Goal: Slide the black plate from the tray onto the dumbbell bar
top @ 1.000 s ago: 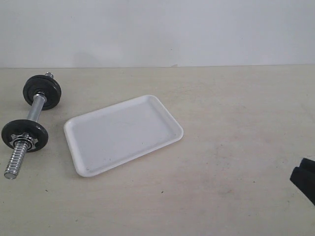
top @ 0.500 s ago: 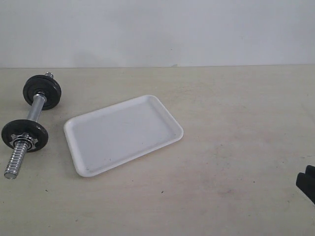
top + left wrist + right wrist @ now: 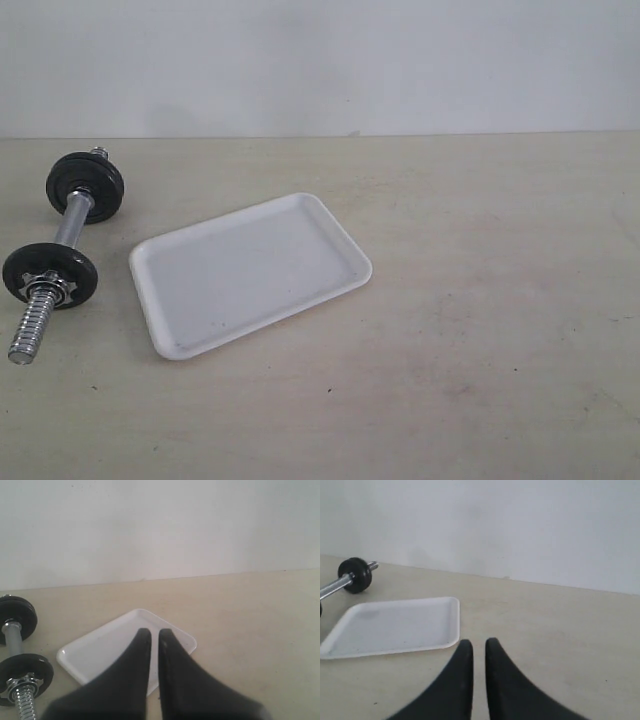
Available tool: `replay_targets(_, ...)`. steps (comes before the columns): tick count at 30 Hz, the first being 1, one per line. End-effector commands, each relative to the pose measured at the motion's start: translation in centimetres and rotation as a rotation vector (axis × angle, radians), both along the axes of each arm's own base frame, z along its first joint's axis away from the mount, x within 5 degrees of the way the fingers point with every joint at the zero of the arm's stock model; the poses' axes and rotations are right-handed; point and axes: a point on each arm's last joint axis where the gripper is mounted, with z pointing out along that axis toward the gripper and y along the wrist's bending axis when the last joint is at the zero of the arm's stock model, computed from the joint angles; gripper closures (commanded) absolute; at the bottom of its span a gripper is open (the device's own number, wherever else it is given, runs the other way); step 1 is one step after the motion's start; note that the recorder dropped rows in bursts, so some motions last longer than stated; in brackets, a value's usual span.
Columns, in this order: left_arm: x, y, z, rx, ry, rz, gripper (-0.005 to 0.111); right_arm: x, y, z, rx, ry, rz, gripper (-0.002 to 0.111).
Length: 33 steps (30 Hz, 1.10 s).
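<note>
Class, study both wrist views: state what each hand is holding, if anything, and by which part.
Nothing is held. The left hand and the right hand are each shut, with nothing between the fingertips.

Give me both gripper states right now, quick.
Left gripper: closed, holding nothing.
Right gripper: closed apart from a thin slit between the fingers, holding nothing.
</note>
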Motion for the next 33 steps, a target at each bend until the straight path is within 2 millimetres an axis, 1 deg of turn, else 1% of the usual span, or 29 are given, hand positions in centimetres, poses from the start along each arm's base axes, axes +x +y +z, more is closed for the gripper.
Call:
replay_targets(1, 0.0, 0.0, -0.1, -0.011, 0.0, 0.0, 0.102, 0.1, -0.5, 0.1, 0.072, 0.015, -0.091, 0.108)
replay_targets(3, 0.0, 0.0, -0.1, -0.009, 0.0, 0.001, 0.102, 0.1, -0.7, 0.0, 0.111, 0.039, -0.137, 0.108)
replay_targets(6, 0.0, 0.0, -0.1, -0.009, 0.0, 0.001, 0.102, 0.2, -1.1, -0.2, 0.107, 0.049, -0.197, 0.108)
replay_targets(11, 0.0, 0.0, -0.1, -0.009, 0.0, 0.001, 0.102, 0.2, -1.9, -1.1, 0.077, 0.14, -0.308, 0.108)
replay_targets(15, 0.0, 0.0, -0.1, -0.009, 0.0, 0.001, 0.102, 0.1, -2.3, -1.7, 0.025, 0.199, -0.345, 0.108)
replay_targets(18, 0.0, 0.0, -0.1, -0.009, 0.0, 0.001, 0.102, 0.1, -2.2, -1.7, -0.001, 0.191, -0.337, 0.108)
replay_targets(25, 0.0, 0.0, -0.1, -0.009, 0.0, 0.001, 0.102, 0.0, -1.8, -1.7, 0.071, 0.208, -0.298, 0.108)
replay_targets(28, 0.0, 0.0, -0.1, -0.009, 0.0, 0.001, 0.102, 0.0, -1.4, -1.7, 0.033, 0.206, -0.254, 0.108)
replay_targets(33, 0.0, 0.0, -0.1, -0.009, 0.0, 0.001, 0.102, -0.1, -0.7, -1.4, -0.04, 0.154, -0.182, 0.108)
